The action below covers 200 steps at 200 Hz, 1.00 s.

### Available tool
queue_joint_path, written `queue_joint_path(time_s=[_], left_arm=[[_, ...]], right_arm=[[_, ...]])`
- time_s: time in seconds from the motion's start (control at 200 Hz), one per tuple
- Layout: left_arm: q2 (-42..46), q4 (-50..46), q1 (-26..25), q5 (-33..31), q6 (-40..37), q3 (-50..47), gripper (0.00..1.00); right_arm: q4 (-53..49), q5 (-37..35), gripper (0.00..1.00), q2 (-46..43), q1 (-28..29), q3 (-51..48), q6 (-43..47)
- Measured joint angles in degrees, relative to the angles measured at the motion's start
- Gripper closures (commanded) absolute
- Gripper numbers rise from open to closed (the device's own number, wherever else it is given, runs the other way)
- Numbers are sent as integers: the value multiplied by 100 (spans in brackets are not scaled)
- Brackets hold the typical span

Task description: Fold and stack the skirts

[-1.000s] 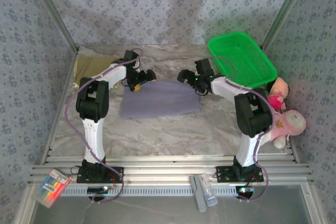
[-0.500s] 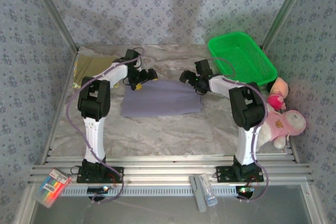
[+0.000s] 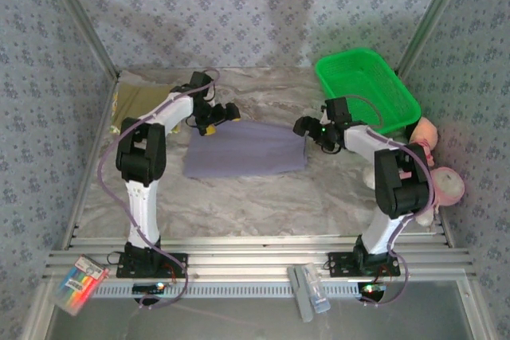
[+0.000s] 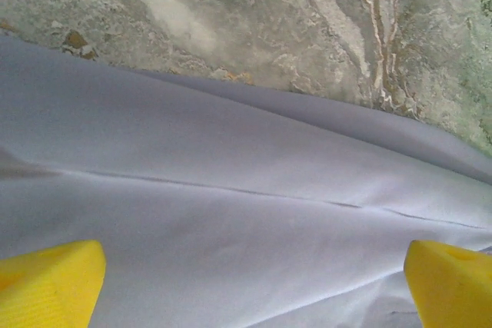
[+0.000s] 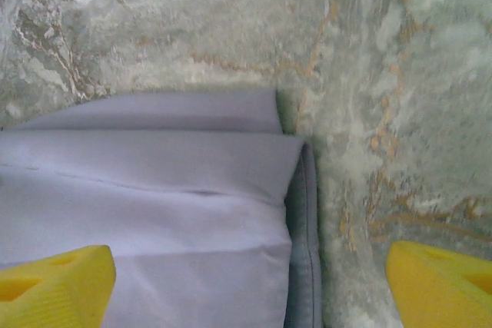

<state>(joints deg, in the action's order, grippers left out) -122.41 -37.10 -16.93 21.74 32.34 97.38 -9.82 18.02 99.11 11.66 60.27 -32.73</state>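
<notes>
Skirt (image 3: 243,150) lies long left-right, mid-frame. Left gripper (image 3: 220,120) over top-left corner, right gripper (image 3: 303,127) straddling top-right edge; both fingers wide, empty.

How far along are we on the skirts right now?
Done: the lavender skirt lies flat on the table, its right edge showing folded layers. In hand: nothing is gripped; the left gripper and right gripper hover open over its far corners. Left: finishing this fold and stacking it with the olive skirt, far left.

Overhead view, wrist close-ups on skirt (image 3: 243,151)
</notes>
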Motion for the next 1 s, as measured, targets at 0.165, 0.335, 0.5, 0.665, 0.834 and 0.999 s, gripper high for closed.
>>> queue_joint_path(time_s=[0.165, 0.335, 0.5, 0.665, 0.834, 0.999], left_arm=[[76, -153, -7, -96, -39, -74, 0], [125, -151, 0, -142, -31, -577, 0], [350, -20, 7, -118, 26, -909, 0], [409, 109, 4, -96, 74, -1086, 0], [466, 225, 4, -98, 98, -1191, 1], [481, 260, 4, -116, 98, -1217, 0]], right_arm=[[-560, 498, 12, 339, 26, 236, 140], [-970, 675, 13, 551, 37, 299, 223], [-994, 1097, 19, 682, 57, 369, 282], [-944, 1386, 21, 793, 149, 407, 234], [-605, 1462, 30, 804, 101, 243, -181], [-103, 1687, 45, 743, -22, -72, -579]])
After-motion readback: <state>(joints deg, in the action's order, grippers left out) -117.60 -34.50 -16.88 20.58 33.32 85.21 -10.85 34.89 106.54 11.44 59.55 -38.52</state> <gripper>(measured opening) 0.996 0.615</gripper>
